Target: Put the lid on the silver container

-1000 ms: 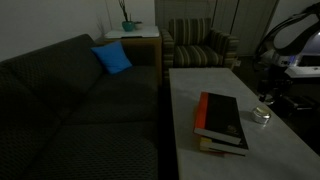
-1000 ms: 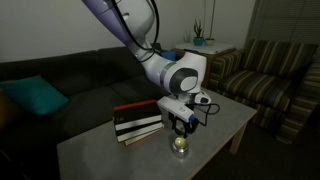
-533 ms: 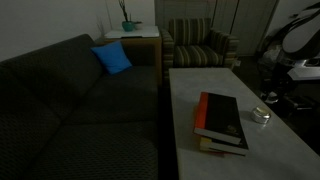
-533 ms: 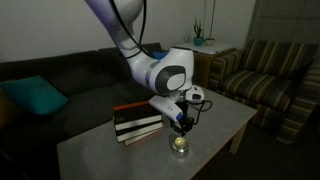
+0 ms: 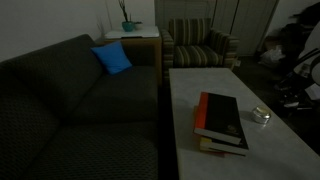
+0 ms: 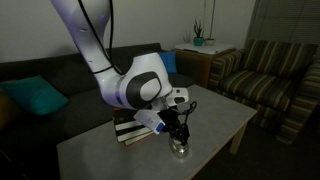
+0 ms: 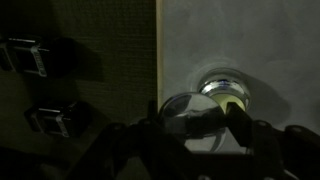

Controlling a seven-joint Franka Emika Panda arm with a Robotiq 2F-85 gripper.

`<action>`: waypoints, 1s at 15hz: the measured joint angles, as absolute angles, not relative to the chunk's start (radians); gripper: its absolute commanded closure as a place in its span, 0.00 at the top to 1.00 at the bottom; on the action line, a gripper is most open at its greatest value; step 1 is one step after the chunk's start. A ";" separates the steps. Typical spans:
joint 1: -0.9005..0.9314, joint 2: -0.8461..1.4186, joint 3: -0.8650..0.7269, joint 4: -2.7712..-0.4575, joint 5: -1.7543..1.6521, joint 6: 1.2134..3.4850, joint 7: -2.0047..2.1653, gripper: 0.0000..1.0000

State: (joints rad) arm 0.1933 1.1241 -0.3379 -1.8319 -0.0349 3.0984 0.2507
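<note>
The silver container is a small shiny round tin on the pale table, next to the book stack. It also shows in an exterior view and in the wrist view, open, with a yellowish inside. My gripper hangs just above it. In the wrist view my gripper is shut on the lid, a round greyish disc held between the fingers, offset a little to the side of the container's mouth and partly overlapping it.
A red-and-black book stack lies on the table beside the container, also seen in an exterior view. A dark sofa with a blue cushion runs along one table edge. A striped armchair stands beyond.
The arm's body has swung sideways over the books and toward the frame edge, and the gripper with the lid has moved sideways and a little higher. The container and books have not moved.
</note>
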 measured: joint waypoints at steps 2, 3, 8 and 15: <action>0.200 1.115 -0.343 -1.849 -0.035 3.104 0.252 0.44; 0.199 1.111 -0.344 -1.851 -0.035 3.104 0.252 0.44; 0.122 1.111 -0.244 -1.823 -0.035 3.104 0.149 0.44; -0.072 1.180 -0.073 -1.745 -0.030 3.086 0.019 0.44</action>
State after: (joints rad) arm -0.0720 1.1801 -0.0729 -1.7447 -0.0295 3.0861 0.0189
